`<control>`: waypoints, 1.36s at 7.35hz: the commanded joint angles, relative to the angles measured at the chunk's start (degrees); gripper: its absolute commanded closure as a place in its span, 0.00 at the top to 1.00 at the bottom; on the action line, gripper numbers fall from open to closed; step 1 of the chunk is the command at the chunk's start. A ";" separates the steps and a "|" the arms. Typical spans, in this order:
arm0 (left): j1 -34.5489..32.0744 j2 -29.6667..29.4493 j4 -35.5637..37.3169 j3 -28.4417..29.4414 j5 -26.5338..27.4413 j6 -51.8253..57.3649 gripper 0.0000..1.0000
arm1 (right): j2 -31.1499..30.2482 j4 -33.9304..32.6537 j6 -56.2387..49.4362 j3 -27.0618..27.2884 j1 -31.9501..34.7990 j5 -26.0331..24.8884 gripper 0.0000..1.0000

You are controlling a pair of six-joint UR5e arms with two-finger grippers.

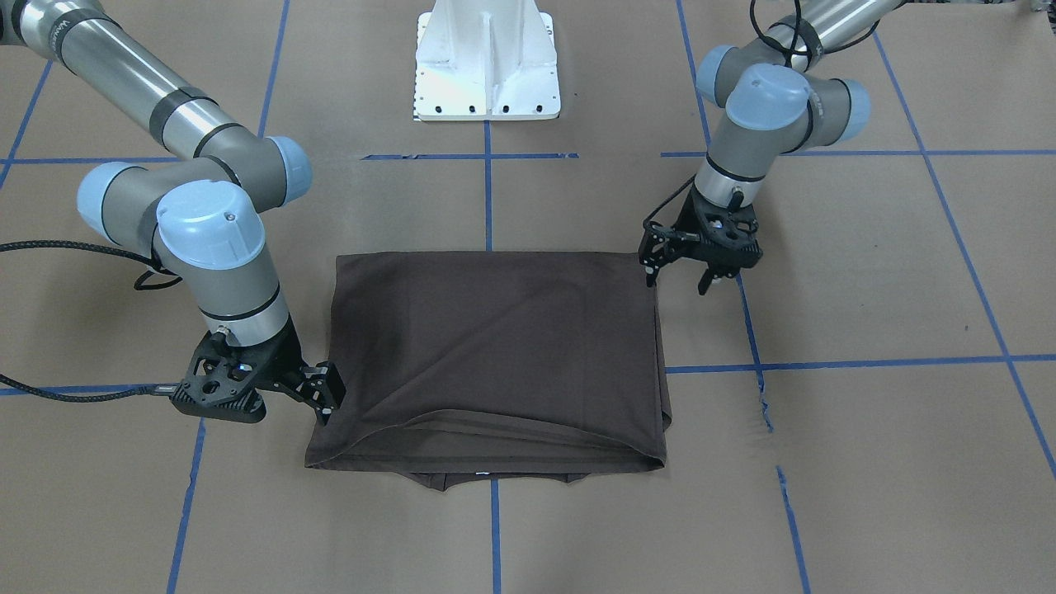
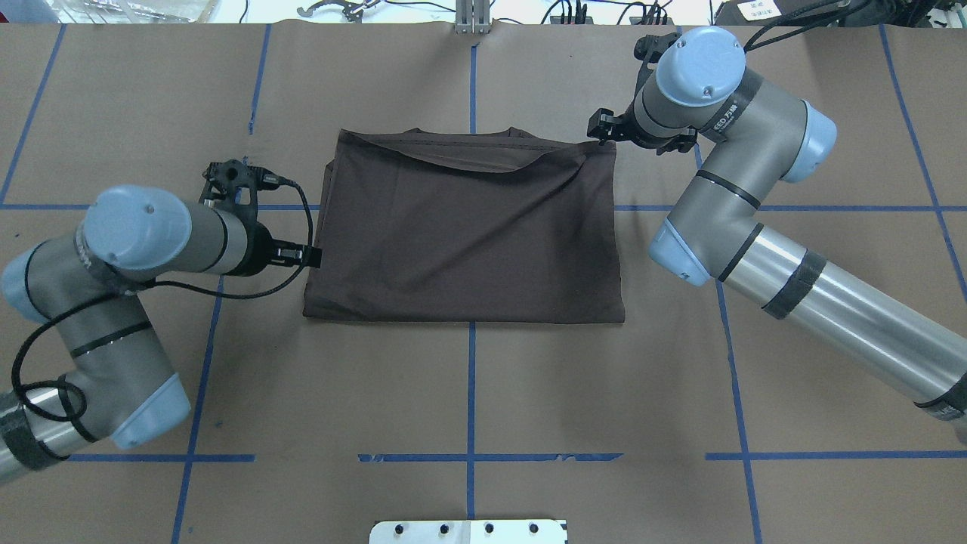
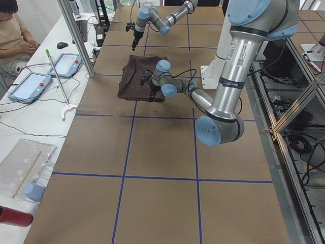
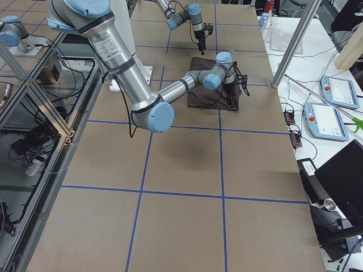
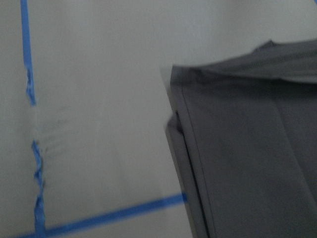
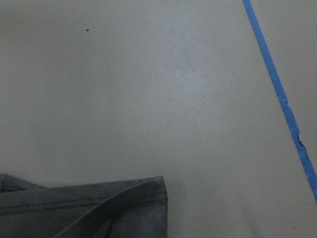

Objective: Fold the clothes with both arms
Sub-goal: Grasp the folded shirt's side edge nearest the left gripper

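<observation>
The dark brown T-shirt [image 1: 495,355] lies folded into a flat rectangle in the middle of the table [image 2: 468,234]. A collar edge peeks out at its far side. My left gripper [image 1: 678,276] is open, just beside the shirt's near corner on my left [image 2: 311,257], holding nothing. My right gripper [image 1: 328,400] looks open at the shirt's far corner on my right [image 2: 604,130], beside the cloth edge. The left wrist view shows the layered shirt corner [image 5: 247,148], blurred. The right wrist view shows a hemmed corner [image 6: 89,208] on the brown table. No fingers show in either wrist view.
The white pedestal base [image 1: 487,74] stands at the robot's side of the table. Blue tape lines [image 2: 471,393] cross the brown table cover. A seated operator [image 3: 12,30] and tablets [image 3: 30,84] are at a side desk beyond the table's far edge.
</observation>
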 commanded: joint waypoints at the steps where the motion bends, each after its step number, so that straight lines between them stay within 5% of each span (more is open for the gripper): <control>1: 5.53 2.98 -4.73 -0.25 2.73 -8.13 0.52 | -0.22 -0.07 0.00 0.43 -0.01 0.00 1.00; 4: 6.26 2.28 -4.73 0.02 2.83 -9.56 0.41 | -0.22 -0.07 0.00 0.52 -0.01 0.00 1.00; 5: 6.26 2.19 -4.73 -0.42 2.48 -9.56 0.06 | -0.22 -0.07 0.00 0.52 -0.01 -0.08 1.00; 6: 6.26 2.10 -4.64 -0.60 2.57 -9.47 0.00 | -0.22 -0.07 0.00 0.52 -0.01 -0.09 1.00; 10: 1.28 2.89 -4.29 0.19 3.01 0.12 0.00 | -0.22 0.02 0.18 0.52 -0.01 -0.17 1.00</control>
